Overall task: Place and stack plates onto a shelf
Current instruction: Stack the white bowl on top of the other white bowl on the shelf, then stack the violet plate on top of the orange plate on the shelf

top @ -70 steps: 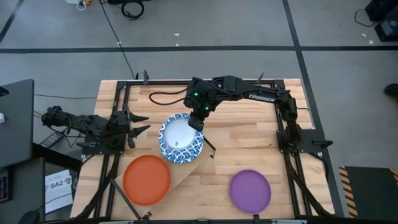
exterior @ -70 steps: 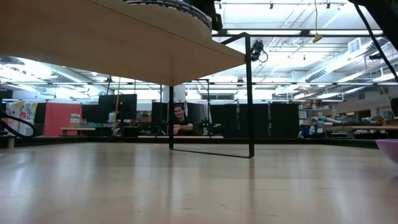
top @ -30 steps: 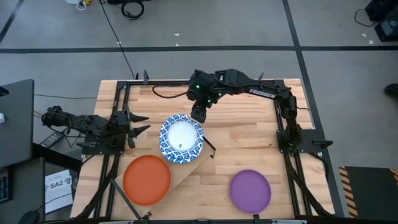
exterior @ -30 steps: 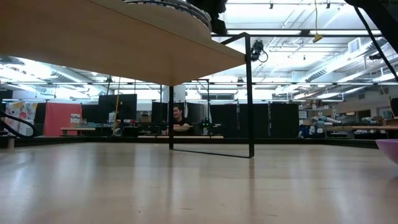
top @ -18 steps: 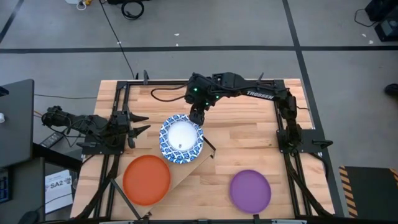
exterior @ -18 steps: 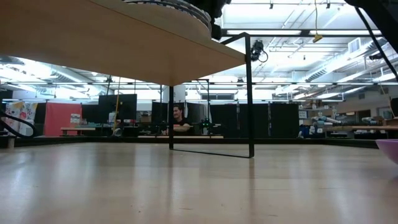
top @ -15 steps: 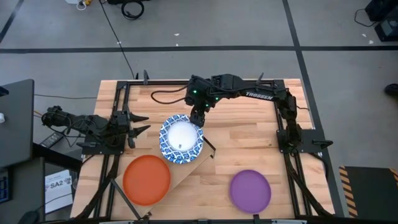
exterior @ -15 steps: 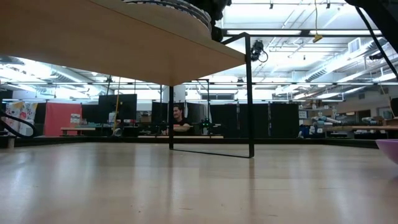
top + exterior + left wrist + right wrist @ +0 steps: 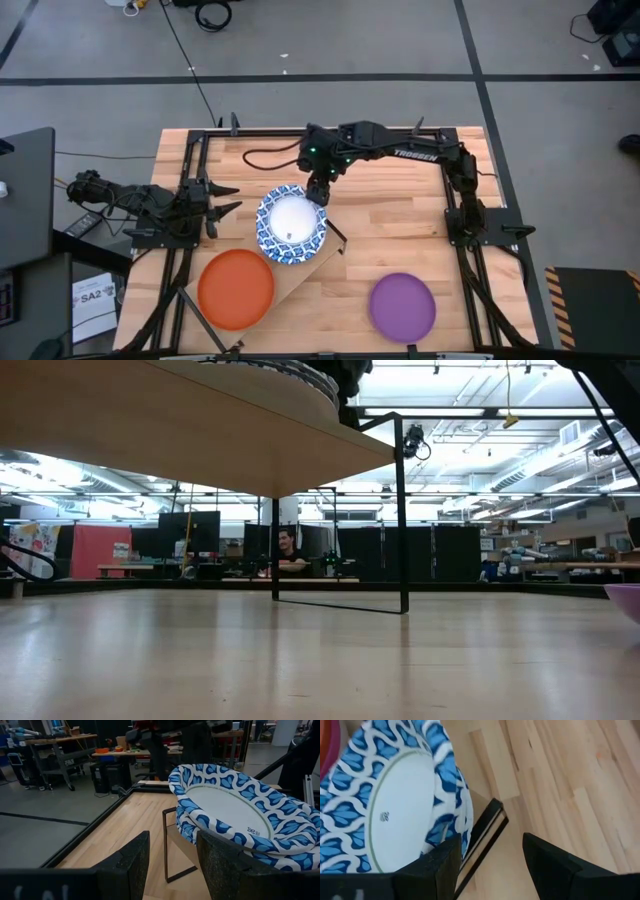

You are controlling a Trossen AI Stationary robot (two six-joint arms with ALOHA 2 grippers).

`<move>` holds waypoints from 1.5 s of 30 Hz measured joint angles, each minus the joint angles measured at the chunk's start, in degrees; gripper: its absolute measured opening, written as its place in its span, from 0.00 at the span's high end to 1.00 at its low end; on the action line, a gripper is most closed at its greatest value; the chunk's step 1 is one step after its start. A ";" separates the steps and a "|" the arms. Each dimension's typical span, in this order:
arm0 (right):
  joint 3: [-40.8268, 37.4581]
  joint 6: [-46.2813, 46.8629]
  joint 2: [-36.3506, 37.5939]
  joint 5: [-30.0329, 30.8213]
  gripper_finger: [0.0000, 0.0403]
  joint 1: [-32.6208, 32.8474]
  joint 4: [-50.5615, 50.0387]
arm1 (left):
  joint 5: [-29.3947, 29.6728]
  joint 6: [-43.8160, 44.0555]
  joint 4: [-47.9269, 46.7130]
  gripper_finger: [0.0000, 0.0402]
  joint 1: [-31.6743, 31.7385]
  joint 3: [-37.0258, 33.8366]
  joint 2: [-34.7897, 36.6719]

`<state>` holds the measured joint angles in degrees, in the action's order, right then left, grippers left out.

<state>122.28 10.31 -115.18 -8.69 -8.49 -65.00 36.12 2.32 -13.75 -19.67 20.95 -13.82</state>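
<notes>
A stack of blue-and-white plates [image 9: 291, 225] rests on the far end of the shelf [image 9: 322, 256], a light wood board on black legs. An orange plate [image 9: 236, 288] lies on the shelf's near end. A purple plate [image 9: 403, 305] lies on the table at the near right. My right gripper [image 9: 318, 189] hovers open above the far rim of the blue-and-white stack [image 9: 405, 795]; its fingers [image 9: 445, 857] stand beside the rim. My left gripper [image 9: 216, 201] waits open at the table's left, facing the stack [image 9: 235, 810].
The shelf's thin black legs [image 9: 403, 510] stand on the slatted table; one leg [image 9: 165, 845] is close to the stack. The black frame rails [image 9: 200, 150] run along the table's edges. Bare table lies right of the shelf [image 9: 400, 225]. A person sits far behind [image 9: 289, 553].
My right gripper has drifted a little toward the table's near edge, back toward the far rim of the blue-and-white stack, and has opened. The plates have kept still.
</notes>
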 joint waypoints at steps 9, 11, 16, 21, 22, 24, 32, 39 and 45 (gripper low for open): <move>3.65 -1.33 0.07 5.83 0.46 0.00 1.52 | 0.00 -0.01 -0.03 0.58 -0.01 0.00 0.00; 3.84 -1.93 0.07 7.15 0.46 -0.02 3.66 | 0.01 -0.01 -0.05 0.58 -0.01 0.00 0.00; 3.86 -3.60 0.07 5.63 0.46 0.75 6.68 | 0.02 -0.01 -0.05 0.58 0.00 0.00 0.00; 1.76 -4.35 -0.06 5.68 0.46 1.53 6.79 | 0.01 -0.02 -0.06 0.58 -0.02 0.00 0.00; 1.40 -4.43 -0.06 5.36 0.46 1.66 6.89 | 0.01 -0.02 -0.08 0.58 -0.01 0.00 0.00; 0.32 -4.48 0.00 4.84 0.46 1.96 7.38 | 0.00 -0.01 -0.11 0.58 -0.02 0.00 0.00; -2.23 -4.50 -0.06 4.66 0.46 2.10 7.09 | 0.00 -0.01 -0.11 0.58 -0.02 0.00 0.02; 0.56 -4.52 1.62 4.63 0.46 2.12 5.54 | 0.00 0.01 -0.11 0.58 0.00 0.00 0.00; 1.39 -3.76 5.25 4.59 0.46 3.22 0.01 | 0.00 0.01 -0.33 0.58 0.01 0.00 0.01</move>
<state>123.68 6.55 -109.93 -4.10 -5.27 -64.99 36.12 2.33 -14.09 -19.66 20.95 -13.82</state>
